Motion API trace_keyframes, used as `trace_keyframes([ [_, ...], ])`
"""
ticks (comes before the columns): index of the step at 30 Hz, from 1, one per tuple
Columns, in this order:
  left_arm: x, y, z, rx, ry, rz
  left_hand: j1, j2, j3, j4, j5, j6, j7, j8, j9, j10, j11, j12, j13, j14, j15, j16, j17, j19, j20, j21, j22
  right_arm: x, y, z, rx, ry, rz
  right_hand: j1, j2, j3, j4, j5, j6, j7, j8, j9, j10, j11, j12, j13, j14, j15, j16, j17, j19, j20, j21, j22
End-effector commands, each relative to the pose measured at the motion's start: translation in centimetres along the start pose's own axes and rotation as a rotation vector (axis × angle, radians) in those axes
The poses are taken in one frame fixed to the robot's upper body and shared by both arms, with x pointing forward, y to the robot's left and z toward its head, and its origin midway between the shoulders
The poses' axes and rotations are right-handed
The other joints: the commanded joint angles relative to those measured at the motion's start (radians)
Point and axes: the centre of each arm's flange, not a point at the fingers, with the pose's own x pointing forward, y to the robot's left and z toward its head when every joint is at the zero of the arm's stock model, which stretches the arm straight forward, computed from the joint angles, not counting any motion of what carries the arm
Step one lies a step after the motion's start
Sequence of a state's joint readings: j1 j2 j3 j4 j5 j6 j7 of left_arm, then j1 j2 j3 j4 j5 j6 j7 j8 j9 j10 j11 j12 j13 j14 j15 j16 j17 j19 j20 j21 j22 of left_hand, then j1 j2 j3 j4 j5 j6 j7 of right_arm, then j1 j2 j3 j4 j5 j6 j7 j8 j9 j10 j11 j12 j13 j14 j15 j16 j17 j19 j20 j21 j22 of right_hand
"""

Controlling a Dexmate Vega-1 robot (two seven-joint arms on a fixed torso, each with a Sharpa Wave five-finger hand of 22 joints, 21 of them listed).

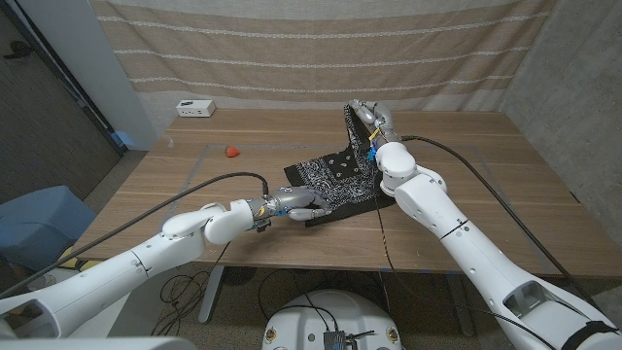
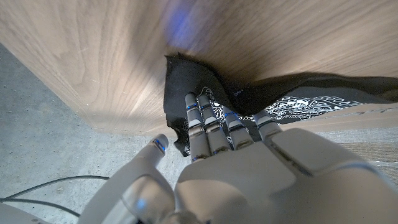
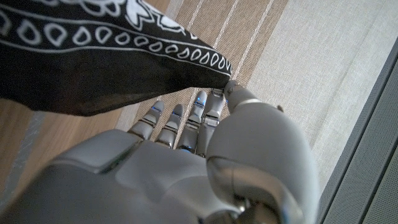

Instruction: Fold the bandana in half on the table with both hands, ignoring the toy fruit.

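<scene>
Black paisley-print cloth bandana [image 1: 335,180] mid-table. Right hand [image 1: 367,122] pinches far corner, lifted clear to carry it over. Left hand [image 1: 303,207], fingers extended together, presses near edge as anchor. Small red toy fruit [image 1: 231,151] well apart.

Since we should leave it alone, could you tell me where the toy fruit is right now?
In the head view the red toy fruit lies on the table's far left part, apart from the bandana, nearer than the white box.
</scene>
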State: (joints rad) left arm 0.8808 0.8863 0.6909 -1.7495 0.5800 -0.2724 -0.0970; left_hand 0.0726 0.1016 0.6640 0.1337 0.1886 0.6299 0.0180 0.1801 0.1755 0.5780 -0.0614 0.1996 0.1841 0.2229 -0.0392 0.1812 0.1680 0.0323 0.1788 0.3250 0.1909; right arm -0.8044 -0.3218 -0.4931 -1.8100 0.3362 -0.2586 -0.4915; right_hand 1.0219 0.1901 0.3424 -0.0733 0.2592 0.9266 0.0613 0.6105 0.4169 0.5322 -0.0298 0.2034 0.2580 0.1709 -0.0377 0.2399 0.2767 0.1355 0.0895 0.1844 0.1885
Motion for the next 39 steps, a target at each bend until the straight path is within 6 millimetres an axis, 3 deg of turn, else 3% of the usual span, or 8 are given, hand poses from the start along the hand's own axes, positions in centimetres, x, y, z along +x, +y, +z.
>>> trace_keyframes([
  [1, 0.3, 0.0, -0.2, 0.003, -0.003, -0.001, -0.01, 0.01, 0.009, 0.002, 0.006, -0.004, 0.001, 0.006, 0.004, -0.003, -0.003, 0.002, 0.005, -0.004, -0.013, -0.003, 0.001, 0.003, 0.005, -0.004, 0.003, -0.2, 2.3, 0.3, 0.134, 0.017, 0.078, 0.014, 0.0, 0.006, 0.0, 0.006, 0.004, 0.007, 0.005, 0.0, -0.002, 0.004, -0.001, 0.006, -0.01, -0.006, 0.0, 0.003, -0.011, 0.004, 0.002, 0.002],
  [13, 0.4, 0.0, -0.3, 0.001, -0.006, -0.003, -0.011, 0.009, 0.01, 0.002, 0.006, -0.007, 0.0, 0.005, 0.004, -0.001, 0.003, 0.003, 0.005, -0.005, -0.014, -0.003, 0.001, 0.001, 0.003, -0.006, 0.003, -1.2, 5.0, 0.2, 0.098, 0.043, 0.214, 0.02, -0.001, 0.008, 0.0, 0.006, 0.004, 0.008, 0.008, -0.003, -0.005, 0.004, 0.0, 0.007, -0.017, -0.003, 0.002, 0.003, -0.021, 0.01, 0.009, 0.002],
  [26, 0.2, -0.2, -0.4, -0.004, 0.0, 0.001, -0.013, 0.009, 0.012, 0.002, 0.006, -0.007, 0.0, 0.007, 0.004, -0.005, 0.001, 0.002, 0.005, -0.005, -0.015, -0.003, 0.001, 0.002, 0.004, -0.009, 0.003, -0.5, 9.2, -1.1, -0.008, 0.051, 0.29, 0.027, -0.001, 0.011, 0.0, 0.007, 0.005, 0.013, 0.007, -0.012, -0.006, 0.003, 0.001, 0.007, -0.023, 0.0, 0.004, 0.003, -0.028, 0.017, 0.013, 0.002],
  [39, 0.2, -0.2, -0.5, -0.005, 0.002, 0.003, -0.014, 0.008, 0.013, 0.002, 0.006, -0.01, 0.0, 0.006, 0.004, -0.006, -0.001, 0.002, 0.005, -0.006, -0.015, -0.003, 0.001, 0.003, 0.004, -0.011, 0.003, 1.1, 12.8, -3.9, -0.099, 0.084, 0.326, 0.038, -0.005, 0.013, -0.005, 0.007, 0.012, 0.024, 0.004, -0.025, 0.009, 0.006, 0.008, 0.006, -0.017, 0.006, 0.008, 0.001, -0.023, 0.026, 0.02, 0.001],
])
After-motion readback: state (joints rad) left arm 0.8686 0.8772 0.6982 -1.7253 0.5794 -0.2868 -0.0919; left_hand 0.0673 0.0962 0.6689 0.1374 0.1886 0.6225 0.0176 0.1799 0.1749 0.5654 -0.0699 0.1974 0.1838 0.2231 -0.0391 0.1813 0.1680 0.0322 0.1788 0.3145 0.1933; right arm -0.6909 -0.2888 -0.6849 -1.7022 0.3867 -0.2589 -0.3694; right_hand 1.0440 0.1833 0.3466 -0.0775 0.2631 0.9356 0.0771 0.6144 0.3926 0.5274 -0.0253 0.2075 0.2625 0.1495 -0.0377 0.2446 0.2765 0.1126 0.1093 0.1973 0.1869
